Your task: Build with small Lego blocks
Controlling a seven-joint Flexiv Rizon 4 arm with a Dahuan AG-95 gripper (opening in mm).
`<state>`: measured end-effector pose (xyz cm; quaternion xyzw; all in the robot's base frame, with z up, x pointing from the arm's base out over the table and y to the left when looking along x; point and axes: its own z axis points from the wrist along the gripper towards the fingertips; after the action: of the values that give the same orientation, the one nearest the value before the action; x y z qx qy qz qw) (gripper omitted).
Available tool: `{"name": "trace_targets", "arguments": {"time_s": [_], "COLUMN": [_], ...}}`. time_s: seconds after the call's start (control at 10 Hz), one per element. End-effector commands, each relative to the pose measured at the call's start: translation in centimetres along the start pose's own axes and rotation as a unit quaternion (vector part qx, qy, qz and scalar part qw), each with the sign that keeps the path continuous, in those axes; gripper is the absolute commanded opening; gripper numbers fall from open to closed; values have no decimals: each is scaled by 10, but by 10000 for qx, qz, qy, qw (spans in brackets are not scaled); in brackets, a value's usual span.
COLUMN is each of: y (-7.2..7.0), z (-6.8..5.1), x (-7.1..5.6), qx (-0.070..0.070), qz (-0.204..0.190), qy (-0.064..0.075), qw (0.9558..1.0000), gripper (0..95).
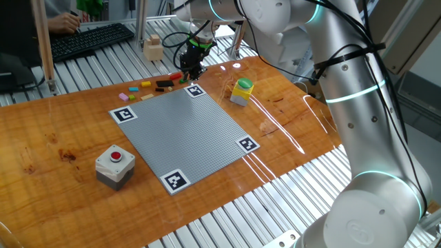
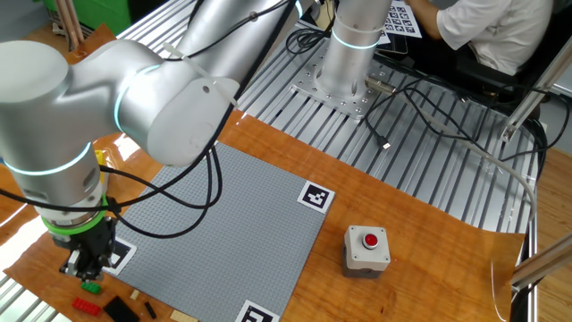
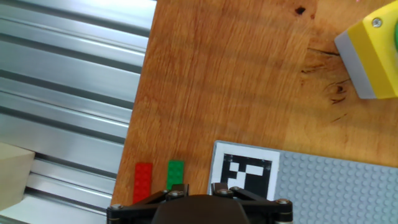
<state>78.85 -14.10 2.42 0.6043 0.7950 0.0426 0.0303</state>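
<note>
Several small Lego blocks lie on the wood beside the far corner of the grey baseplate (image 1: pixel 186 131): a red one (image 1: pixel 176 76), a green one (image 1: pixel 184 79), a black one (image 1: pixel 164 84), then yellow, light blue, pink and tan ones further left. My gripper (image 1: pixel 193 67) hangs low over that corner. In the hand view the red block (image 3: pixel 143 180) and the green block (image 3: pixel 176 173) lie side by side. My gripper (image 3: pixel 198 187) has its left finger (image 3: pixel 177 188) at the green block's near end. The jaws stand a little apart, with only wood and the marker's edge between them.
A yellow container with a green top (image 1: pixel 242 90) stands right of the gripper. A pale wooden block (image 1: pixel 153 48) sits on the slatted metal behind. A grey box with a red button (image 1: pixel 114 165) is near the plate's front left. A keyboard (image 1: pixel 89 40) and a person are at the back.
</note>
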Motion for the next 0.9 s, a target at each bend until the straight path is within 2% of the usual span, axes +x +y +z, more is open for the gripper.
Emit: {"name": "trace_targets", "arguments": {"time_s": [0.1,0.6,0.9], "y": [-1,-2,-2], "z": [-1,0,9], "x": [0,-2,0], "qx": [-36,-94,-102], "qz": [-6,-35,-58], "qy": [-10,-16,-50], "qw": [10000,9999,9999], "gripper": [190,190,190]}}
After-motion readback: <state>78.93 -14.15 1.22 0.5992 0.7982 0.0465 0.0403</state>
